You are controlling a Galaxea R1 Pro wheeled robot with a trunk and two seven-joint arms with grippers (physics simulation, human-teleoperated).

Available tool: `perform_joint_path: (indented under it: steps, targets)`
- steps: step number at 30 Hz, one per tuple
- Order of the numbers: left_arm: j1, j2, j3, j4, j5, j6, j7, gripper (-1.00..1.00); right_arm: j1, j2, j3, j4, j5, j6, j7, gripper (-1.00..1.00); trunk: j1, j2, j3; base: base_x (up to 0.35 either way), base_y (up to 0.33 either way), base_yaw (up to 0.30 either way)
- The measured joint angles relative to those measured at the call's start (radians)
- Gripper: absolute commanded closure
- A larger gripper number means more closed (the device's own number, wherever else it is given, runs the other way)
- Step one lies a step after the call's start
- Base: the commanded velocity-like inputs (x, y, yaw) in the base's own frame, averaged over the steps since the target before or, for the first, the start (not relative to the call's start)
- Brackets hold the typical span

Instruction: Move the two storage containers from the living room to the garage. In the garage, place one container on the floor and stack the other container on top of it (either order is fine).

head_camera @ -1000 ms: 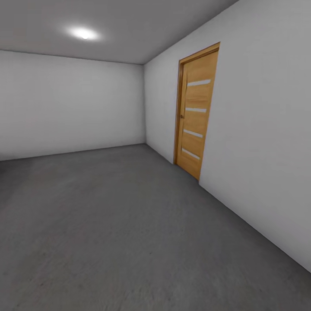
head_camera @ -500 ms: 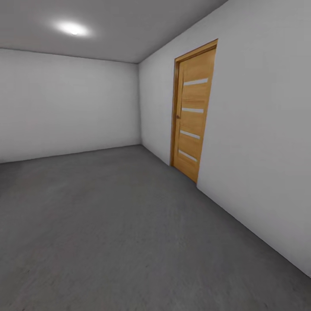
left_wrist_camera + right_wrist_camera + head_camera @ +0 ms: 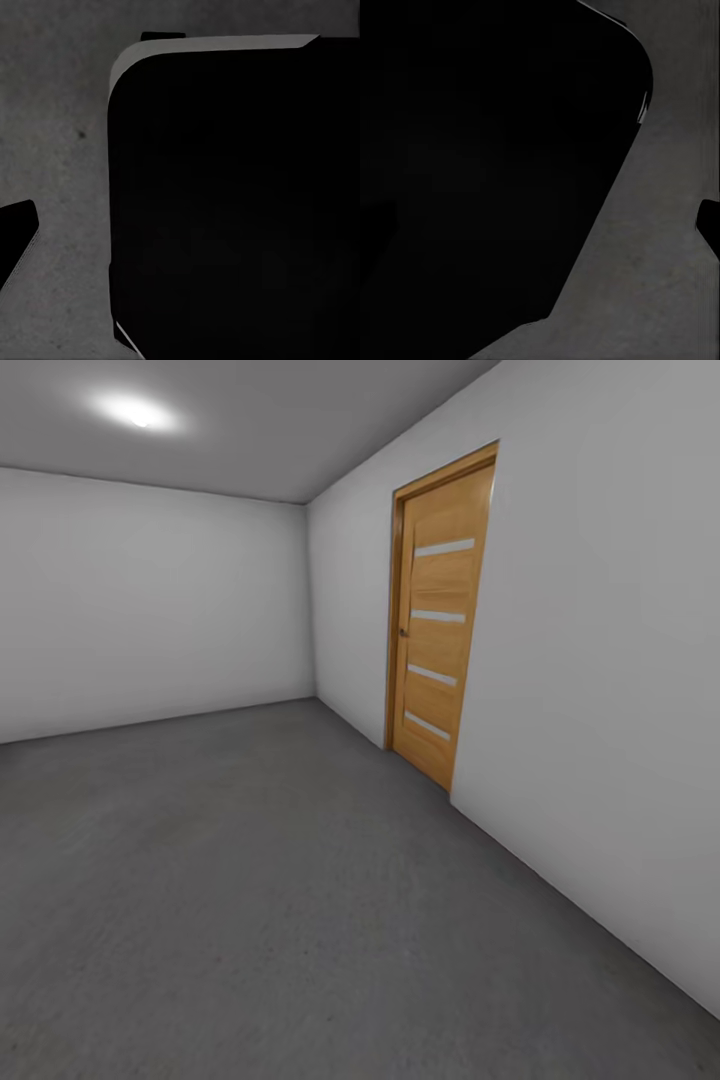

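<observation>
The storage containers are out of view. I am in the garage: dark grey concrete floor [image 3: 250,880], plain white walls and a wooden door [image 3: 437,620] in the right wall. In the left wrist view one dark finger [image 3: 16,241] of my left gripper [image 3: 180,240] sits at the frame's edge above the floor. The right wrist view has one finger [image 3: 709,222] of my right gripper [image 3: 540,225] at the opposite edge. Nothing lies between either pair of fingers, and both stand apart. Behind each gripper is the robot's black base [image 3: 232,195].
The back wall [image 3: 150,600] and the right wall [image 3: 600,690] meet at a far corner left of the shut door. A ceiling spotlight [image 3: 135,412] glows at the upper left. Bare concrete stretches from me to the back wall.
The whole head view has shifted: door, corner and spotlight have slid slightly left and the door looks larger, so the camera has moved. Nothing in the room has moved itself.
</observation>
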Motion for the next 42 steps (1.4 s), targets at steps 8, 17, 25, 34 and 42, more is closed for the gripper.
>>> perform_joint_path:
  steps: [8,17,25,34,42]
  targets:
    - [0.000,0.000,0.000,0.000,0.000,0.000,0.001,-1.00,0.000,0.000,0.000,0.000,0.000,0.000,0.000,-1.00,0.000,0.000,0.000,0.323,0.000,0.000]
    - [0.000,0.000,0.000,0.000,0.000,0.000,0.000,-1.00,0.000,0.000,0.000,0.000,0.000,0.000,0.000,-1.00,0.000,0.000,0.000,0.323,0.000,0.000]
    - [0.000,0.000,0.000,0.000,0.000,0.000,0.000,-1.00,0.000,0.000,0.000,0.000,0.000,0.000,0.000,-1.00,0.000,0.000,0.000,0.323,0.000,0.000]
    - [0.000,0.000,0.000,0.000,0.000,0.000,0.000,-1.00,0.000,0.000,0.000,0.000,0.000,0.000,0.000,-1.00,0.000,0.000,0.000,0.323,0.000,0.000]
    - [0.000,0.000,0.000,0.000,0.000,0.000,0.000,-1.00,0.000,0.000,0.000,0.000,0.000,0.000,0.000,-1.00,0.000,0.000,0.000,0.323,0.000,0.000]
